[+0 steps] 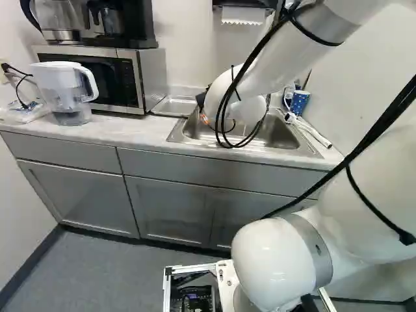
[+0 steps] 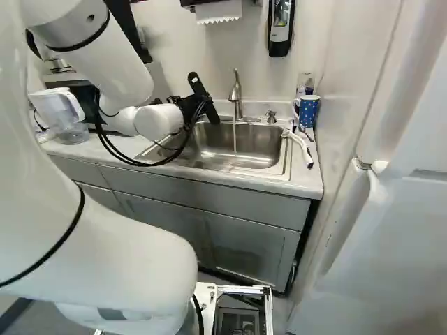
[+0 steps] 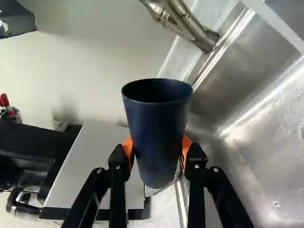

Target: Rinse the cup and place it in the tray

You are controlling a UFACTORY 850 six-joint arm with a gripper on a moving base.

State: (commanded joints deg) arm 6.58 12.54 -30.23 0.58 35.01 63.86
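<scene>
Cup (image 3: 156,130), dark blue and wider at its mouth than at its base, is held in the air by two black fingers (image 1: 204,119), clamped on it with their orange pads (image 3: 128,146) touching its wall from opposite sides. Its mouth is on the faucet side, and the inside looks dark. The white arm (image 2: 160,121) reaches forward and holds the cup over the left part of the metal sink (image 2: 253,145). A thin stream of water (image 2: 235,136) falls from the faucet (image 2: 236,94) into the basin, and the cup is apart from it. Left of the sink, on the pale tabletop (image 1: 123,132), sits a shallow metal tray (image 1: 174,106), just beside the microwave (image 1: 153,78). A black appliance (image 1: 133,23) stands on top of the microwave, and a clear pitcher (image 1: 65,91) with a white handle stands in front of it, toward the left. At the sink's other side are a white, dark-tipped object (image 2: 302,148) and, in the corner, a blue mug (image 2: 308,110) with white dots. Paper towel (image 2: 218,12) hangs from a holder on the wall behind the sink.
</scene>
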